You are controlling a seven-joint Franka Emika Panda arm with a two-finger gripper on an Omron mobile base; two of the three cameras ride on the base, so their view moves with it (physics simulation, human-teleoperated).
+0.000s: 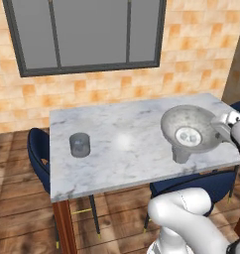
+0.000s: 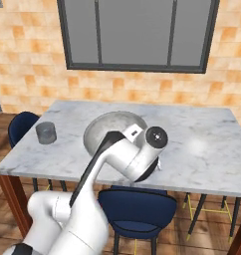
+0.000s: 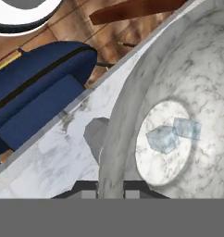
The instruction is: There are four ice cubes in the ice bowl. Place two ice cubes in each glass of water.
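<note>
Writing: I can read no brand, label or lettering on anything here.
Bowl: the ice bowl [image 1: 191, 130] is held up, tilted, above the right part of the marble table [image 1: 122, 144], near its front edge; round, so it has no long axis to report.
Ice: I count two ice cubes [image 3: 171, 134] lying on the bowl's flat floor, touching or overlapping each other, both turned at a slant to one another.
Near glass: one glass of water [image 1: 182, 153] stands upright just beside the bowl's front rim, partly hidden behind the rim in the hand view [image 3: 96, 136]; I cannot tell whether anything floats in it.
Far glass: the other glass [image 1: 80, 145] stands upright well apart on the left part of the table; its contents are too dim to make out.
Pincer: the gripper [image 3: 110, 189] is closed on the bowl's rim, holding the bowl.
Chair: a dark blue chair [image 3: 40, 102] is tucked at the table's front edge.
</note>
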